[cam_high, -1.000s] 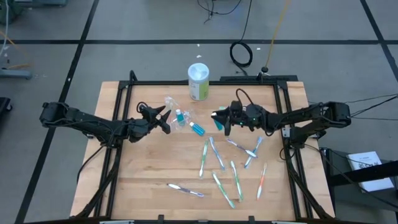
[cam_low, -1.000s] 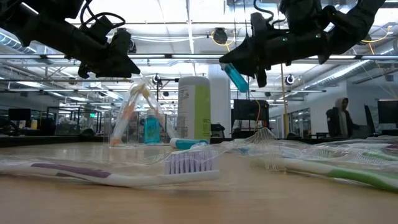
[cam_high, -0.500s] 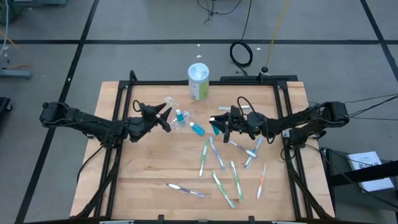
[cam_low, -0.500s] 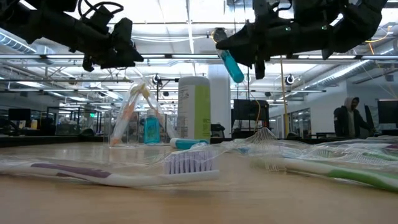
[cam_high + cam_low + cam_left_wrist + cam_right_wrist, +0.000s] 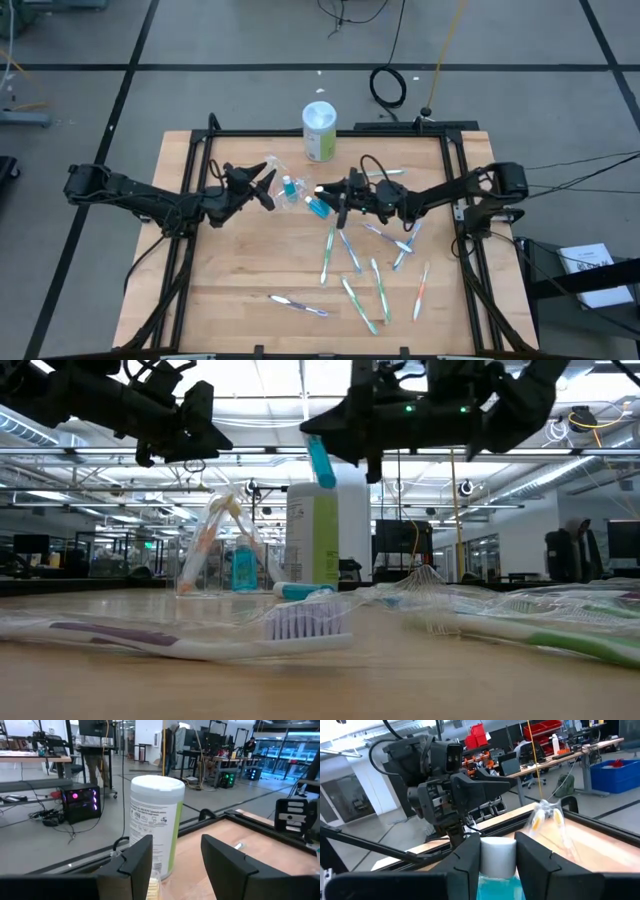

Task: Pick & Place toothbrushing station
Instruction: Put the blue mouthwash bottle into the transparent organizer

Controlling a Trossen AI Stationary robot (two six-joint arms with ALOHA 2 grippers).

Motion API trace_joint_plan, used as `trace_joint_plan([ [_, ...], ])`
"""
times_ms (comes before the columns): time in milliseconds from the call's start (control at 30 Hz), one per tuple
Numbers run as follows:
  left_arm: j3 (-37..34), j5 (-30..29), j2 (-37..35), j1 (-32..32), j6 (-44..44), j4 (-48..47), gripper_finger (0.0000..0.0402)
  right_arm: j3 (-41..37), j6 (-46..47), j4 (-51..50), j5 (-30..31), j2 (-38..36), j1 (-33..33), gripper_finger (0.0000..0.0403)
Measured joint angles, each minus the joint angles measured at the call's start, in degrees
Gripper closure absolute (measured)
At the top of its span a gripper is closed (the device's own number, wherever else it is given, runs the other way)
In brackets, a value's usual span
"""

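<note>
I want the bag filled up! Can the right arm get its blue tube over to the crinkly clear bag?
Probably yes. The right pincer holds the blue tube in the air, near the clear bag. Nothing stands between them, and the left pincer waits open beside the bag.

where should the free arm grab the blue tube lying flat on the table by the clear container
Grip the blue tube across its narrow body near the middle, coming straight down from above. It lies flat on the table, so its long sides are exposed. The clear container beside it crowds a sideways approach.
</note>
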Motion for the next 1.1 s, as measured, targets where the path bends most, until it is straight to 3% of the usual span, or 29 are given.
trace_joint_plan([
  [367,0.0,0.2,0.0,-0.1,-0.1,-0.4,0.0227,4.7,0.5,-0.1,0.0,6.0,-1.2,0.0312],
  [1100,0.0,0.2,0.0,-0.1,-0.2,-0.5,0.0227,4.7,0.0,0.5,0.2,6.3,-2.2,0.0311],
])
